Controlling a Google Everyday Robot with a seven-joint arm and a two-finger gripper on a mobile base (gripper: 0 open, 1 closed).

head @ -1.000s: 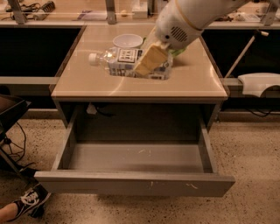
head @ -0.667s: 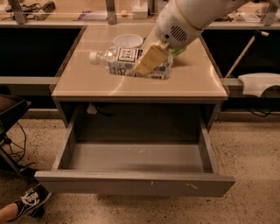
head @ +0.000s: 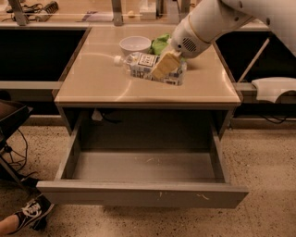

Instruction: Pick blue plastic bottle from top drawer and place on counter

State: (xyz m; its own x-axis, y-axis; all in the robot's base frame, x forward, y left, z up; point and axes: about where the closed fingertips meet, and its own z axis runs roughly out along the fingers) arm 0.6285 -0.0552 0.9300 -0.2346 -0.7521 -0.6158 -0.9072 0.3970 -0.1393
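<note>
The blue plastic bottle (head: 142,63), clear with a white cap and a white label, lies on its side on the counter (head: 97,85), cap pointing left. My gripper (head: 167,65) reaches down from the upper right and sits at the bottle's right end, touching it. The top drawer (head: 143,194) is pulled wide open below the counter, and its plain grey inside holds nothing.
A white bowl (head: 135,45) and a green crinkled bag (head: 161,44) stand just behind the bottle. A cluttered shelf (head: 69,9) runs along the back. A white object (head: 275,88) sits at the right. A person's shoe (head: 32,210) is at the bottom left by the drawer.
</note>
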